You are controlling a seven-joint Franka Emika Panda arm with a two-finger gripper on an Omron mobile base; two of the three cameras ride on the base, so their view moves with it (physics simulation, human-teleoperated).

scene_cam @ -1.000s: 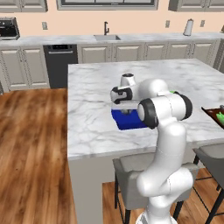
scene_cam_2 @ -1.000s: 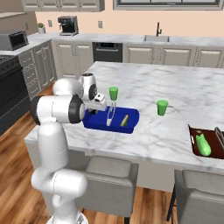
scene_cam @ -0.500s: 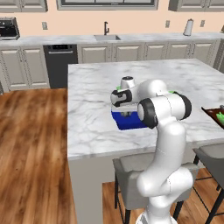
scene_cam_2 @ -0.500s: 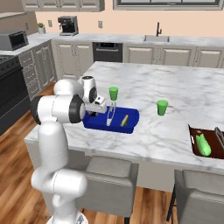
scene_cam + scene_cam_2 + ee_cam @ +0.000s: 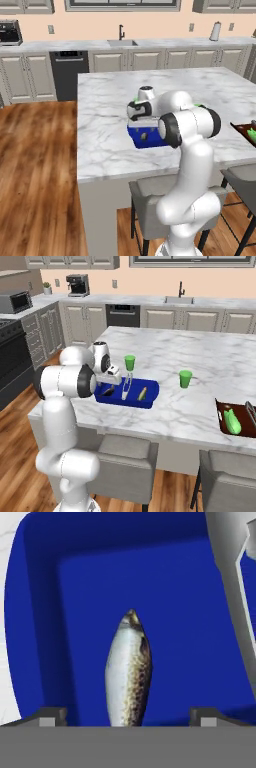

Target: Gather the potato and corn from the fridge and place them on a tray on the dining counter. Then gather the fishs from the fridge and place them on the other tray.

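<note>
We're at fish drop-off — gripper (image 5: 128, 717) spread open over the blue tray (image 5: 200, 637), fish (image 5: 128, 672) lying between the fingertips, apparently released. Next, we'd judge: lift clear of the tray handle (image 5: 235, 587).

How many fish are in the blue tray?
2: one fish below the end effector at the blue tray's arm-side end, another fish near its opposite end. The arm may hide more.

Brightness: even, bright rendered light in all views.
Shadows: soft and faint; a dim patch under the dining counter (image 5: 115, 105) overhang by the stools (image 5: 120, 456).
Glare: a mild sheen on the wood floor (image 5: 35, 150).
Sharpness: base views slightly soft and low in detail.
Close-up: blue tray (image 5: 190, 617) walls shaded darker than its floor; fish (image 5: 129, 669) pixelated.
</note>
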